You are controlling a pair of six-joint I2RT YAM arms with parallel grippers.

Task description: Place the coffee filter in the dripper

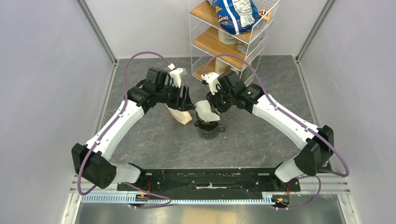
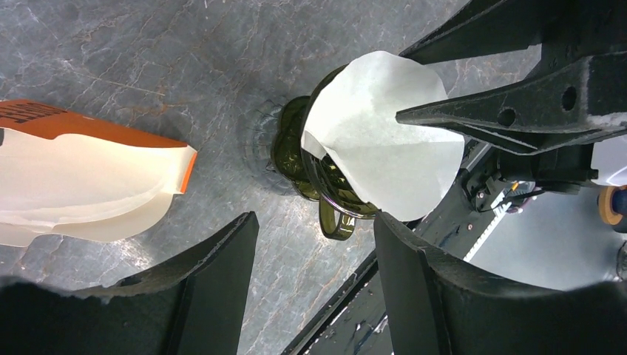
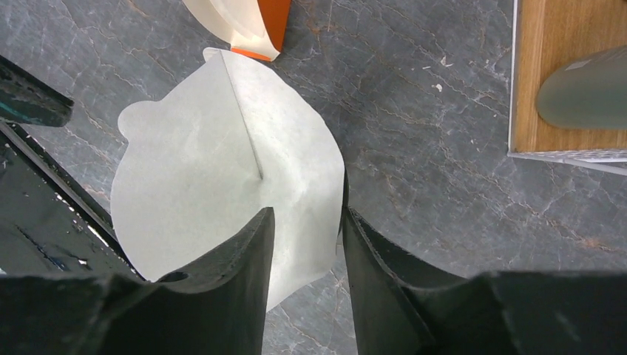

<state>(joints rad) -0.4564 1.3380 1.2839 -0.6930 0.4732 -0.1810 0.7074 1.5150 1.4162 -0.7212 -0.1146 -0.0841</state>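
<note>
Two sets of jaws stand open: the right gripper (image 3: 307, 218) straddling the coffee filter (image 2: 384, 140), the left gripper (image 2: 314, 220) empty. The coffee filter leans, half-seated, in the dripper (image 2: 333, 194); unopened, it could topple out.

A dark grey counter (image 1: 154, 140) with pale marble-like veining fills the middle. Plain light grey walls (image 1: 42, 70) close it in on the left, right and back, with aluminium frame posts (image 1: 99, 35) rising at the corners. At the back stands a white wire rack (image 1: 261, 31) with wooden shelves (image 1: 208, 43); a blue snack bag (image 1: 233, 14) lies on top. The light is even and soft.
</note>
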